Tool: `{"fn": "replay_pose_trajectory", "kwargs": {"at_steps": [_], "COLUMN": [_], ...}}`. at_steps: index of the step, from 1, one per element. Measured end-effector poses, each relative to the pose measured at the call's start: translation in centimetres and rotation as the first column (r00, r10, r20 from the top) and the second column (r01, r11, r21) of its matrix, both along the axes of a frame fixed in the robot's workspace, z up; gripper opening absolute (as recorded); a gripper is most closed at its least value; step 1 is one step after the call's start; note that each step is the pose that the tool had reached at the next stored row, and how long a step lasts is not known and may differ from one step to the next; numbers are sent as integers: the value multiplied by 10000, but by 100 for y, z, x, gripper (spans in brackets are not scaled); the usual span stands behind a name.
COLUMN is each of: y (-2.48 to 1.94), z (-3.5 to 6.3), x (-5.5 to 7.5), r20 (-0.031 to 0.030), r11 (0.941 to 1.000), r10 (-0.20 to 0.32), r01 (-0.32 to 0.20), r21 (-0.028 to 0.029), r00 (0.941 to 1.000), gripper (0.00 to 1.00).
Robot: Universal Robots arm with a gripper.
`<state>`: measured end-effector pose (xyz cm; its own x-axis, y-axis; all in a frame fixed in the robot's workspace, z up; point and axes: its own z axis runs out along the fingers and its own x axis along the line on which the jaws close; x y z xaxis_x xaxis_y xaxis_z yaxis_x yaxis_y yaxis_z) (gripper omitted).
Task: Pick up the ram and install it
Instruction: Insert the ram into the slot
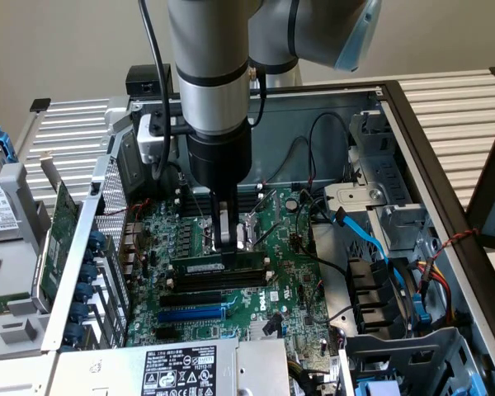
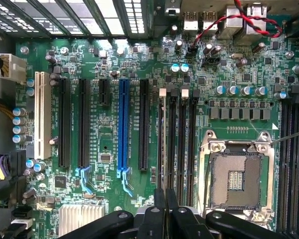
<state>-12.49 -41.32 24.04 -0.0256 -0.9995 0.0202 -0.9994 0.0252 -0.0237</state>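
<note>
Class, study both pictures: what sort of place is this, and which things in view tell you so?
Probably a computer assembly or repair bench: an opened desktop case lies on a slatted metal table, its green motherboard exposed with an empty processor socket, and a robot arm reaches into it.

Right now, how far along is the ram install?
Done: ram picked up, standing edge-down on the motherboard between white clips. In hand: pincer shut on its top edge. Left: not yet released; can't tell if it is fully seated.
</note>
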Motion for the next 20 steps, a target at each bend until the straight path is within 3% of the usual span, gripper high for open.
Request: {"fn": "replay_pose_trajectory", "kwargs": {"at_steps": [8, 13, 20], "y": [-11, -11, -11], "z": [-8, -17, -38], "x": [2, 2, 2], "r20": [6, 10, 26], "r11": [9998, 9998, 9998], "r10": [-178, -181, -180], "r01": [178, 181, 180], "r21": [0, 40, 52], "r00": [9998, 9998, 9998], "gripper": [12, 12, 12]}}
